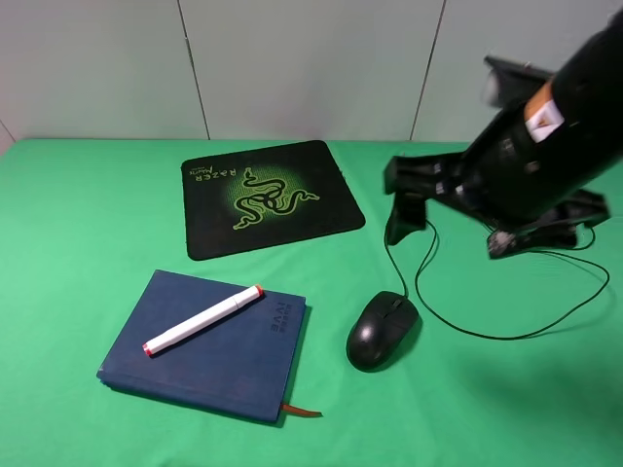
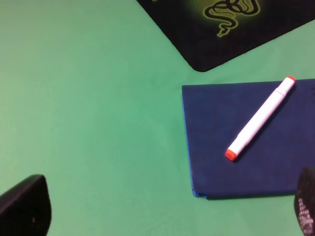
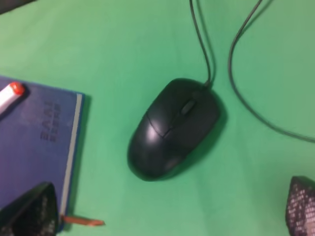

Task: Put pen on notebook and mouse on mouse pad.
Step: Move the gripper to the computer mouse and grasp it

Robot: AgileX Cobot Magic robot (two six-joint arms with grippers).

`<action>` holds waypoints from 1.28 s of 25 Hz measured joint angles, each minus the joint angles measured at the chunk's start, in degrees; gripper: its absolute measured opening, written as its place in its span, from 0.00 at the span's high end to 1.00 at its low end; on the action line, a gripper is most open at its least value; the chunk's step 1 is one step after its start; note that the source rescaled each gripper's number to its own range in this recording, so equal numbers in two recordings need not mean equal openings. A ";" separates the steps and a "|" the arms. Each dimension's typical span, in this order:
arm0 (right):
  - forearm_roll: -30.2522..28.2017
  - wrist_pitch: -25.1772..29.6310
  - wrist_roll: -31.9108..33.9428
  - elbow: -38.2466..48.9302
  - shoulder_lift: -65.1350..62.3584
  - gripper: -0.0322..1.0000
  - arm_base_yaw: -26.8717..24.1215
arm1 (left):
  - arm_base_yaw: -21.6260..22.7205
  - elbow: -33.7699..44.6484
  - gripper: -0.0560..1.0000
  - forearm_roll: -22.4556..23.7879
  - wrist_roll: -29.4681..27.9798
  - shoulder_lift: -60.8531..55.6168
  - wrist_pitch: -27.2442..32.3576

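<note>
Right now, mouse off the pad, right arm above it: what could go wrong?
1. The cable loops over the table; moving the mouse to the pad may snag it.
2. The notebook lies close to the mouse; the open right gripper could bump it and roll the pen off.
3. The glossy mouse may slip.

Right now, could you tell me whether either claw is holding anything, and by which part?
Nothing is held. The left claw and right claw are open and empty; the pen lies on the notebook, the mouse on the table.
</note>
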 joint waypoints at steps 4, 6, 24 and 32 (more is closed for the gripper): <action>-0.25 -2.73 6.87 -0.04 5.38 0.00 1.21 | 0.00 0.00 0.00 0.00 0.00 0.00 0.00; -0.25 -3.91 8.18 -0.04 7.59 0.00 1.21 | 0.00 0.00 0.00 0.00 0.00 0.00 0.00; 0.42 -9.54 14.94 -0.04 19.90 0.00 1.21 | 0.00 0.00 0.00 0.00 0.00 0.00 0.00; -0.79 -9.54 16.58 -0.04 23.24 0.00 1.04 | 0.00 0.00 0.00 0.00 0.00 0.00 0.00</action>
